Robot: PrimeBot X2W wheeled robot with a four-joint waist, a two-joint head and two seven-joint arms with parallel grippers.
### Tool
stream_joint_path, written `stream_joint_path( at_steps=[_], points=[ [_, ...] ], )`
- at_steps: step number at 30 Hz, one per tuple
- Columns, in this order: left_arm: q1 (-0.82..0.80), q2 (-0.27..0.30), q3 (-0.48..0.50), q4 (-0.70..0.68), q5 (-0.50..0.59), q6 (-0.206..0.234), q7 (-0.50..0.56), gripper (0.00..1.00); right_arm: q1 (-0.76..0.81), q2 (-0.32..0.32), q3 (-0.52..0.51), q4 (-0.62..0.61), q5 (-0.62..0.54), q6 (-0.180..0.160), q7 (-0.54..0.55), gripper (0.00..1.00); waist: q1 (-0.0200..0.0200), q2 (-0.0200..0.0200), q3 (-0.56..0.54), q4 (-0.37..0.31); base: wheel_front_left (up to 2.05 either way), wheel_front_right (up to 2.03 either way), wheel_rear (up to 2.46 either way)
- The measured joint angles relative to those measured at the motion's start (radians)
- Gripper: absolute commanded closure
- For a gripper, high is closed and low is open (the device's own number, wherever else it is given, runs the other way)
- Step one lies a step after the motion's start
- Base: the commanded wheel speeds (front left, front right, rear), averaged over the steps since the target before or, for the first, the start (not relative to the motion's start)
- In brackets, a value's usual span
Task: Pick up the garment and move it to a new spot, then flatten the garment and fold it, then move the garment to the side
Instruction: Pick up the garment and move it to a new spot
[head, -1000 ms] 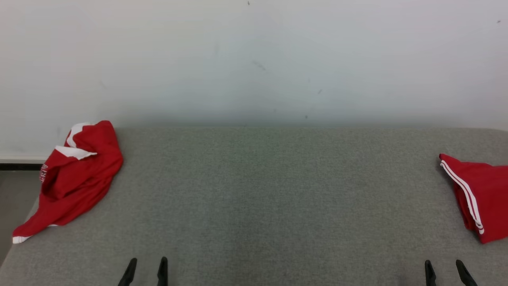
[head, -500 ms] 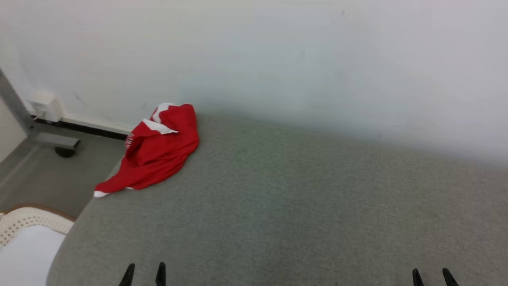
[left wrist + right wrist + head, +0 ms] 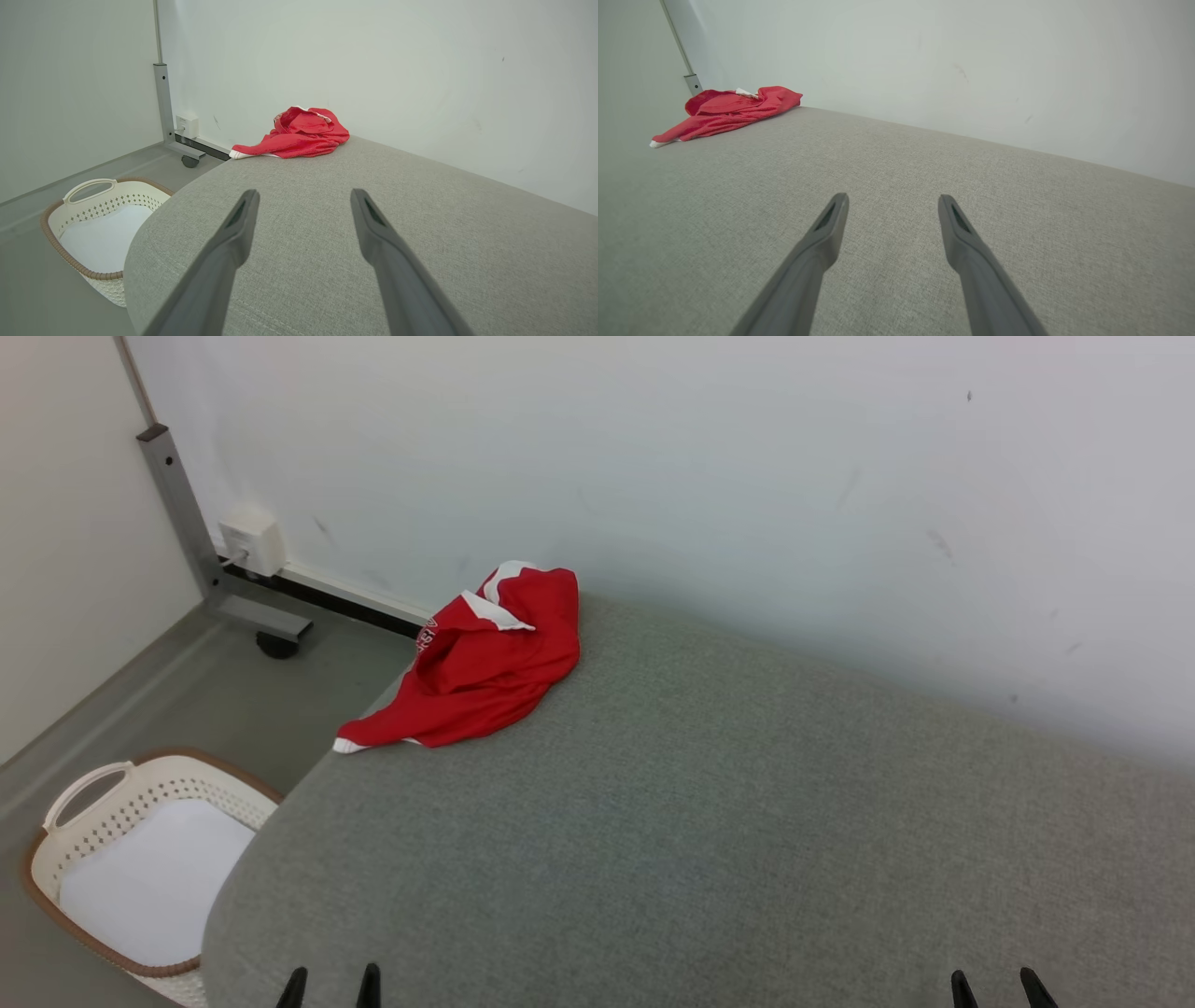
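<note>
**Red garment lying at the desk's far left corner, both tools standing apart**

The red garment [image 3: 485, 663] is lying crumpled on the grey fabric-topped desk [image 3: 700, 821], at its far left corner and close against the pale wall [image 3: 747, 476]. White trim is showing among its upper folds. One long red part is trailing toward the desk's left edge and ending in a white cuff [image 3: 347, 746] right at the rim. What may be pale lettering is showing on the side turned toward the floor, too small to read.

The left tool [image 3: 303, 196] is reaching out over the near left part of the desk, its two dark fingers standing wide apart and gripping nothing. In the head view its fingertips are peeking in at the bottom edge. The right tool [image 3: 893, 199] is reaching over the near right part, its fingers likewise spread wide and holding nothing. Both tools are pointing across the desk and are sitting well apart from the garment, with bare grey fabric lying between them and it.

On the grey floor [image 3: 233, 700] to the desk's left, a white lattice basket [image 3: 140, 793] with a brown rim is standing just beside the near corner, with something white lying flat inside it. Farther back, a grey metal post [image 3: 177, 504] is rising along the wall. A small white box [image 3: 250, 543] is sitting beside the post, and a dark caster [image 3: 277, 644] is resting under its foot.
</note>
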Motion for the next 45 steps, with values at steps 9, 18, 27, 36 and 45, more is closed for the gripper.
stream_joint_path(
  at_steps=[9,18,27,36,45],
  points=[
    [-0.053,0.0,0.012,0.011,-0.01,-0.009,0.0,0.0,-0.022,-0.001,-0.015,0.001,-0.061,0.0,0.0,0.0,0.0,0.0,0.061,-0.043,0.0,0.0,0.0],
    [-0.428,0.12,0.004,0.104,-0.145,-0.024,0.0,0.0,-0.19,-0.097,-0.082,-0.085,-0.126,0.0,0.004,0.0,0.0003,0.0,0.283,-0.076,0.0,0.0,0.0],
    [-0.901,0.343,-0.238,0.314,-0.418,-0.027,0.008,0.0,-0.288,-0.256,-0.187,-0.286,-0.153,0.0,0.123,0.0,0.0005,-0.0001,0.567,-0.083,0.0,0.0,0.0],
    [-1.197,0.389,-0.398,0.667,-0.557,-0.027,0.017,0.0,-0.258,-0.337,-0.246,-0.552,-0.124,0.001,0.243,0.0,0.0002,-0.0002,0.759,-0.082,0.0,0.0,0.0],
    [-1.307,0.372,-0.528,0.875,-0.631,-0.027,0.018,0.0,-0.216,-0.357,-0.284,-0.707,-0.097,0.001,0.302,0.0,0.0001,-0.0001,0.83,-0.105,0.0,0.0,0.0]
  ],
)
